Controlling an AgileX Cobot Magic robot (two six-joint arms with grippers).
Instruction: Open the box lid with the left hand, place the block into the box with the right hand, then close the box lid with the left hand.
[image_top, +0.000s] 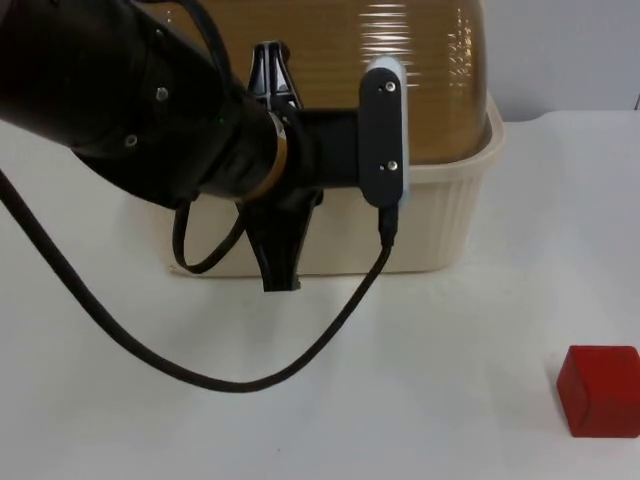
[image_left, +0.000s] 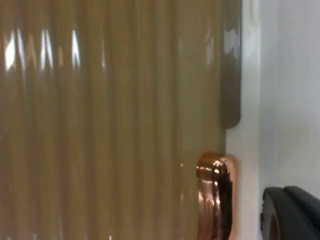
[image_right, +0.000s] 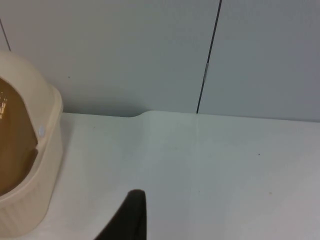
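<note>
Your left gripper (image_top: 278, 170), fingers hidden so I cannot tell their state, hovers over the box's closed lid (image_top: 340, 60); next, grasp its copper handle (image_left: 215, 195) just ahead.

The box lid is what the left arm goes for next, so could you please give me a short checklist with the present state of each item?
1. Box lid shut, ready to be opened: ok; the brown ribbed lid sits down on the cream box.
2. Lid handle within reach: ok; the copper handle lies close in the left wrist view.
3. Left gripper at the box front: ok; it hangs over the front wall.
4. Left gripper's fingers on the handle: cannot tell.
5. Red block free to be picked: ok; it stands alone on the table, apart from the box.
6. Right gripper out of the lid's way: ok; it waits beside the box.
</note>
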